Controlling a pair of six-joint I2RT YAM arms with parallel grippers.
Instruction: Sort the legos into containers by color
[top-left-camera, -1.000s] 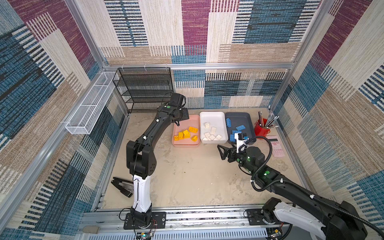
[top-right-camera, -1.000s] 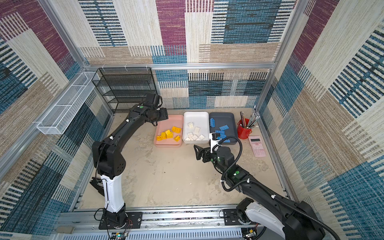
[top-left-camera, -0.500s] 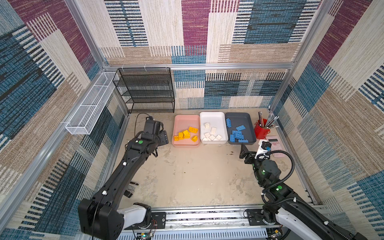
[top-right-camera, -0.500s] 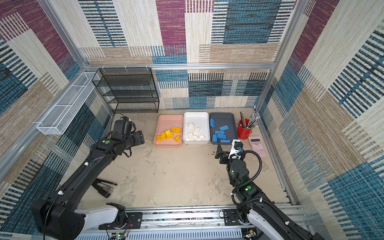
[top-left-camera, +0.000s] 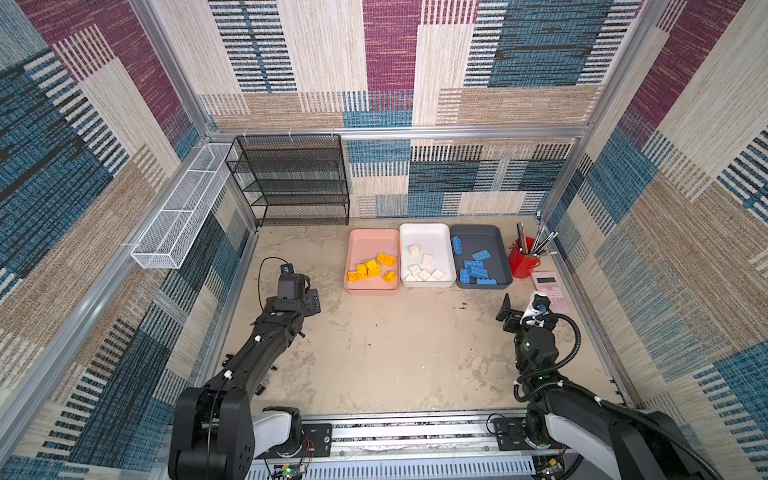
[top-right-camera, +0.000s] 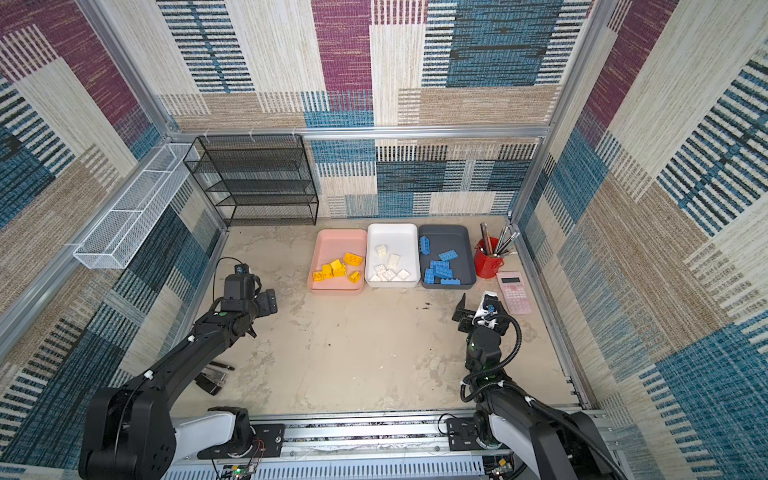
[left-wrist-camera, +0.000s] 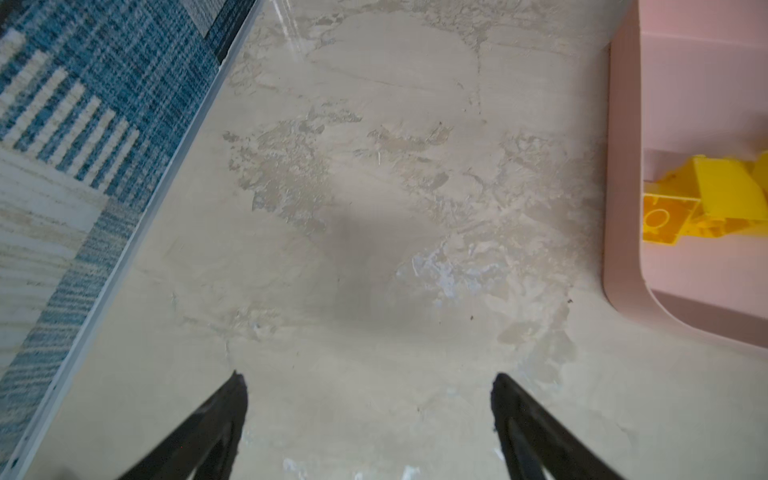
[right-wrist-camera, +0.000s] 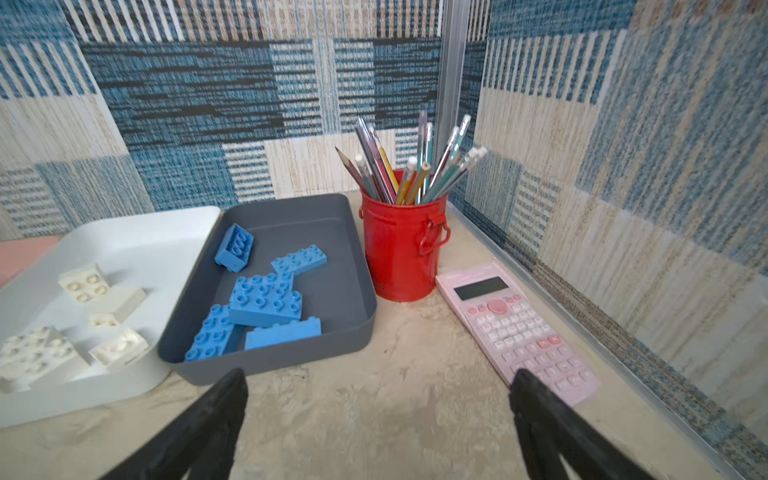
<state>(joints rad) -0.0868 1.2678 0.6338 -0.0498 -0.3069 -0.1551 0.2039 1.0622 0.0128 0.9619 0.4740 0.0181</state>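
In both top views the left arm (top-left-camera: 257, 349) reaches from its base at the lower left of the frame up to the middle left, its forearm slanting up and to the right. The left claw (left-wrist-camera: 368, 375) hangs over bare tabletop (top-left-camera: 395, 353), left of the pink tray (top-left-camera: 372, 237) and apart from it. In the left wrist view its two black fingers (left-wrist-camera: 216, 415) are spread wide with nothing between them.

The right arm (top-left-camera: 536, 357) rises from the lower right of the frame and bends up to the middle right. The right claw (right-wrist-camera: 379, 372) points toward the back wall and sits just beside the pink calculator (top-left-camera: 550, 286). Its fingers are also spread wide and hold nothing. It is short of the grey tray (top-left-camera: 478, 235) and the red pen cup (top-left-camera: 521, 262).

The three trays stand side by side at the upper middle of the frame, with the white tray (top-left-camera: 424, 232) between the other two. The yellow bricks (top-left-camera: 374, 268) lie in the pink tray. The white bricks (top-left-camera: 424, 268) lie in the white tray. The blue bricks (top-left-camera: 473, 268) lie in the grey tray, some of them stacked. I can see no brick on the open tabletop.
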